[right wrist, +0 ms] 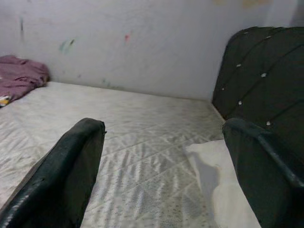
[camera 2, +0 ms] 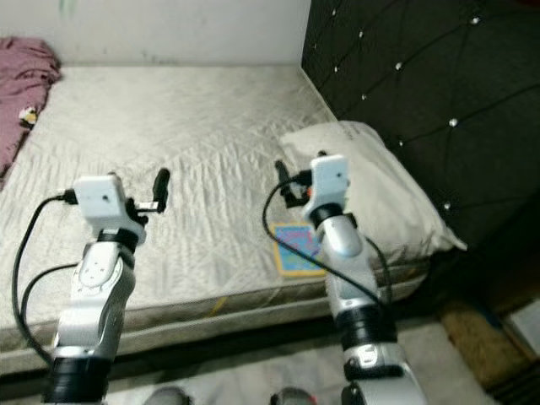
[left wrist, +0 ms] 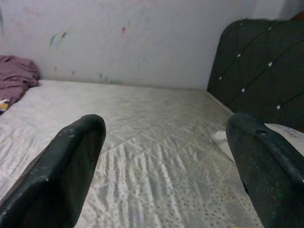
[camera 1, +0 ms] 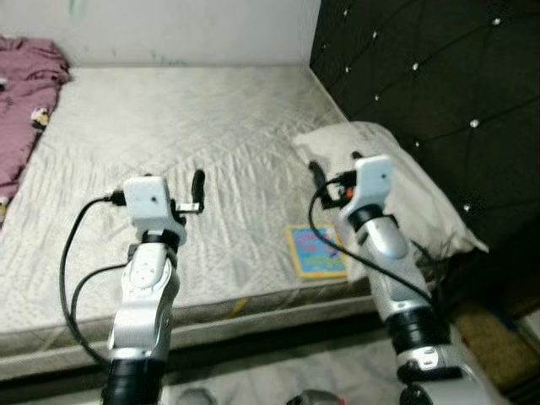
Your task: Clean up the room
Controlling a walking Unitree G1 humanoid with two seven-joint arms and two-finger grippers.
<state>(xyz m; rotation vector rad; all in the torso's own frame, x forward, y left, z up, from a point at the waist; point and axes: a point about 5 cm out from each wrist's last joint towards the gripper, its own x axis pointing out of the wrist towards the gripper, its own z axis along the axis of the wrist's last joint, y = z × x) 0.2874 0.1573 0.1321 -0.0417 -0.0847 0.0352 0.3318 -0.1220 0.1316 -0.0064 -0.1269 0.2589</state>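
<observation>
Nearest, both silver arms are raised in front of the robot over the front edge of the mattress [camera 1: 211,110], each holding nothing. The left gripper [camera 1: 197,187] hangs above the bare quilted surface toward the robot's left, and its wrist view shows the two black fingers [left wrist: 57,175] spread wide apart with only mattress between them. The right gripper [camera 1: 316,175] hovers just short of the pillow, its fingers [right wrist: 61,175] likewise spread wide and gripping nothing.

Below and just beside the right arm, a thin colourful book [camera 1: 316,251] lies flat on the mattress near its front edge, partly crossed by the arm's black cable. Its cover is too small to read. Beyond it a white pillow [camera 1: 405,181] rests against the dark tufted headboard [camera 1: 422,76], one corner hanging off the side of the bed.

Farther off, at the far left corner against the wall, a crumpled mauve blanket [camera 1: 25,101] lies heaped, with a small cartoon figure printed on it that I cannot identify.

As a judgement, the tidying looks barely begun: the book is still loose on the bed, the blanket is unfolded, and the pillow sits askew. The book is the closest candidate for the right gripper.
</observation>
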